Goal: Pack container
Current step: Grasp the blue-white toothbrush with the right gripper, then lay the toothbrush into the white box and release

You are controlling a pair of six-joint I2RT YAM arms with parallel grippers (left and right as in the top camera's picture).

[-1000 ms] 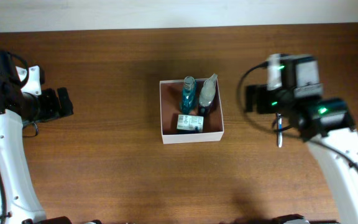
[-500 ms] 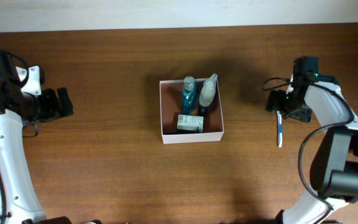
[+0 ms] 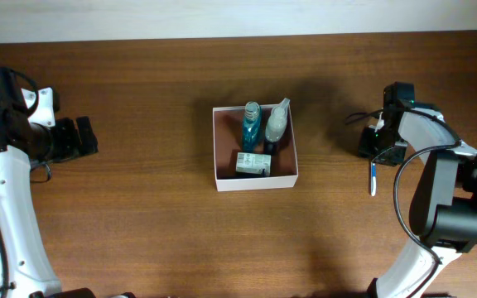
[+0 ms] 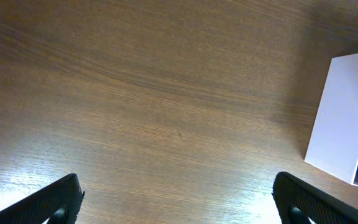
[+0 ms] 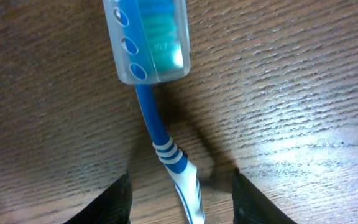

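Observation:
The container [image 3: 255,184], a shallow white-walled box with a pinkish-brown floor, sits mid-table holding a teal bottle [image 3: 251,126], a pale bottle [image 3: 277,122] and a small packet [image 3: 253,164]. To its right a blue-and-white toothbrush [image 3: 373,175] lies on the wood. My right gripper [image 3: 370,150] is lowered over it. In the right wrist view the handle [image 5: 160,134] runs between the two fingers of the gripper [image 5: 184,202], with a gap on each side, and a clear cap [image 5: 146,37] covers the bristles. My left gripper [image 3: 89,136] stands open far to the left, nothing between its fingers [image 4: 61,199].
The container's white outer wall [image 4: 344,118] shows at the right edge of the left wrist view. The table's far edge meets a pale wall at the top of the overhead view. Bare wood lies between each arm and the container.
My right arm has swung down onto the toothbrush and its jaws have narrowed around the handle. The left arm and the container's contents have not moved.

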